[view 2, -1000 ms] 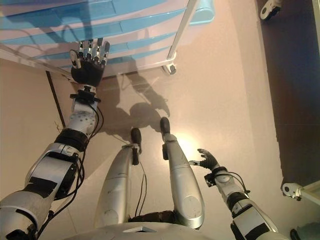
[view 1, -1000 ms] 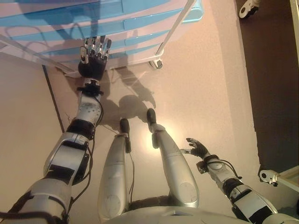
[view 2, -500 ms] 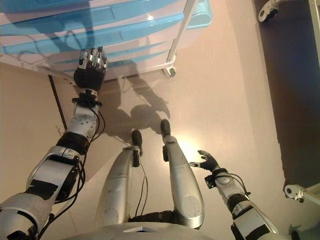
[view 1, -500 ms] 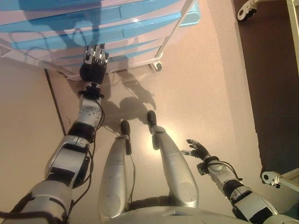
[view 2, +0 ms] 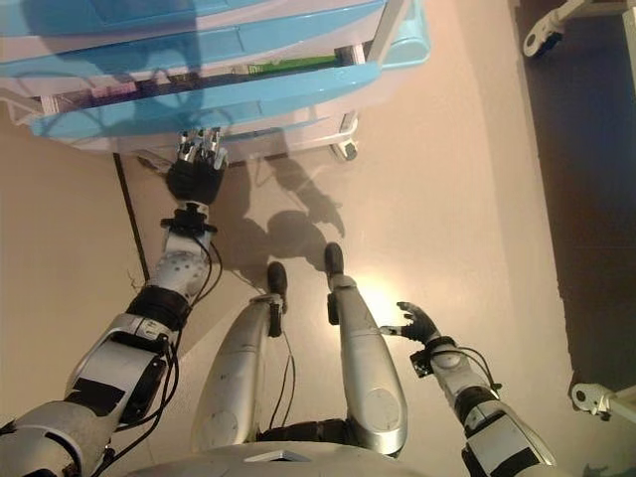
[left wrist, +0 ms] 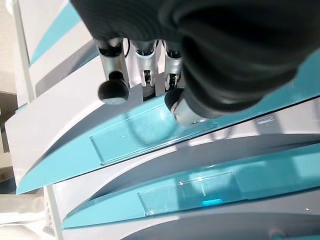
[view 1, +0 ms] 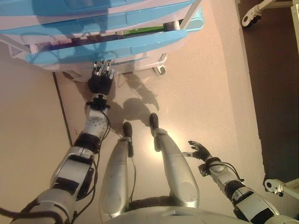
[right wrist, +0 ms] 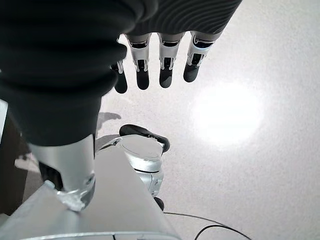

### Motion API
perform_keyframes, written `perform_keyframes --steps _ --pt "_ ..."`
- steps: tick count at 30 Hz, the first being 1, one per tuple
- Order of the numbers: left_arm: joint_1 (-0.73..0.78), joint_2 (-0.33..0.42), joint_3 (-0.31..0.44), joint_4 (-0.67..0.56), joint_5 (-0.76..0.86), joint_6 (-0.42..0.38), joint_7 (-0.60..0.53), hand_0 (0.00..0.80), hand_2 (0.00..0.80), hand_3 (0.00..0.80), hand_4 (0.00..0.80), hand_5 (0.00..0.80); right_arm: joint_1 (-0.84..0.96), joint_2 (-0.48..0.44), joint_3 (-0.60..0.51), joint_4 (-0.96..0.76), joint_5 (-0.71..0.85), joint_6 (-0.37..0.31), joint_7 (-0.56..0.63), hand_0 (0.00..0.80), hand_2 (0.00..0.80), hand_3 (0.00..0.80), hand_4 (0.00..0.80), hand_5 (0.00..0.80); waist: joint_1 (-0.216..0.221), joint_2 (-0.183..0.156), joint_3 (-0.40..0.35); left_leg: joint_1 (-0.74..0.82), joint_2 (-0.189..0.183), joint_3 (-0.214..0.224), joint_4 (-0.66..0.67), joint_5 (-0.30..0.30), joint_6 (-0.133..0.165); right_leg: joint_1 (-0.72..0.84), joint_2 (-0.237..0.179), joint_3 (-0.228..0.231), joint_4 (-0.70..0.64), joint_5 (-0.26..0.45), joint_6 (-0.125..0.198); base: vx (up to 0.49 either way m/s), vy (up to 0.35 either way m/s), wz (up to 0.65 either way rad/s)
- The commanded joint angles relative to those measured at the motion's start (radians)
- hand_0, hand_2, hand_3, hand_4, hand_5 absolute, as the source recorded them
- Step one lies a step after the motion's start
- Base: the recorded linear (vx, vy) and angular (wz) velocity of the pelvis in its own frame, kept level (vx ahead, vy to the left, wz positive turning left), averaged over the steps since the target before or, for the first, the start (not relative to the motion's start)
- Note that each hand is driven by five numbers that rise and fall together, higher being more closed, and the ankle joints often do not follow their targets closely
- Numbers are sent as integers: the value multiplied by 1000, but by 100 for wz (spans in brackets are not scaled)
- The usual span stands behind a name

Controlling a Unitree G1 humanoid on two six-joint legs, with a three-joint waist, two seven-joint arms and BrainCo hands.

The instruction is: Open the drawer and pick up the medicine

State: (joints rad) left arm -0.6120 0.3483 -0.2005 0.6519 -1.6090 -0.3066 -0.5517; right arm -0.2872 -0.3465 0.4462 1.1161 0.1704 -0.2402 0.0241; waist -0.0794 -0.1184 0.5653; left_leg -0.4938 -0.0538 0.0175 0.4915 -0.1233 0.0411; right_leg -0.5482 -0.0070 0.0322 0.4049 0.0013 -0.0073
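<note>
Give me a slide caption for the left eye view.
Left hand hooked on a blue-fronted drawer, pulled partly out of the cabinet, contents showing; right hand hangs open over the floor.

Beige floor (view 1: 205, 79) carries white-and-blue drawer cart (view 1: 70, 14), standing just ahead of left hand (view 1: 101, 78) on small castor (view 1: 160, 70). One drawer (view 1: 107, 44) juts out above hand. Second castor (view 1: 247, 18) on dark floor strip, well apart, beyond right hand (view 1: 200, 150).

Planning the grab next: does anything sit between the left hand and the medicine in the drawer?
Yes. The left hand is under the blue drawer front, which lies between it and the contents showing in the narrow opening.
</note>
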Motion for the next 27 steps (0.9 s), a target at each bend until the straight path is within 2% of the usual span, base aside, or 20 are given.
perform_keyframes --steps 1,8,11,16,20,25,27 --pt "-63 28 153 -361 -2 -119 -196 800 800 800 800 800 65 -13 -7 -32 -79 8 13 0 0 0 0 0 81 81 -45 13 -52 19 -54 9 25 67 43 -72 71 -117 -44 -52 -14 11" --pt "234 -70 178 -412 -113 -17 -302 800 800 800 800 800 65 -15 -39 -50 -121 36 -2 0 0 0 0 0 154 119 -45 24 -67 -27 -73 38 15 91 18 -143 97 -149 -54 -55 -49 28" --pt "376 -103 188 -394 -196 62 -380 800 800 800 800 800 57 -27 -70 -49 -130 48 3 0 0 0 0 0 187 137 -45 30 -73 -43 -70 39 10 113 4 -178 110 -170 -58 -41 -63 40" --pt "542 -111 235 -299 -225 184 -451 800 800 800 800 800 43 -59 -123 -10 -148 48 24 0 0 0 0 0 226 171 -45 42 -70 -59 -74 57 -2 154 -14 -221 101 -176 -68 -2 -20 32" --pt "632 -108 261 -190 -132 270 -478 800 800 800 800 800 34 -67 -154 18 -146 44 33 0 0 0 0 0 246 189 -45 35 -69 -56 -76 68 -7 160 -22 -240 99 -178 -72 -4 -1 23" --pt "693 -102 283 -58 -3 285 -469 800 800 800 800 800 44 -68 -188 35 -163 40 44 0 0 0 0 0 253 205 -45 43 -72 -50 -90 74 -7 161 -28 -251 97 -180 -67 2 4 7" --pt "700 -106 287 5 48 267 -450 800 800 800 800 800 47 -66 -203 46 -173 31 45 0 0 0 0 0 252 209 -45 47 -75 -48 -98 79 -7 158 -30 -254 96 -177 -64 0 0 0"
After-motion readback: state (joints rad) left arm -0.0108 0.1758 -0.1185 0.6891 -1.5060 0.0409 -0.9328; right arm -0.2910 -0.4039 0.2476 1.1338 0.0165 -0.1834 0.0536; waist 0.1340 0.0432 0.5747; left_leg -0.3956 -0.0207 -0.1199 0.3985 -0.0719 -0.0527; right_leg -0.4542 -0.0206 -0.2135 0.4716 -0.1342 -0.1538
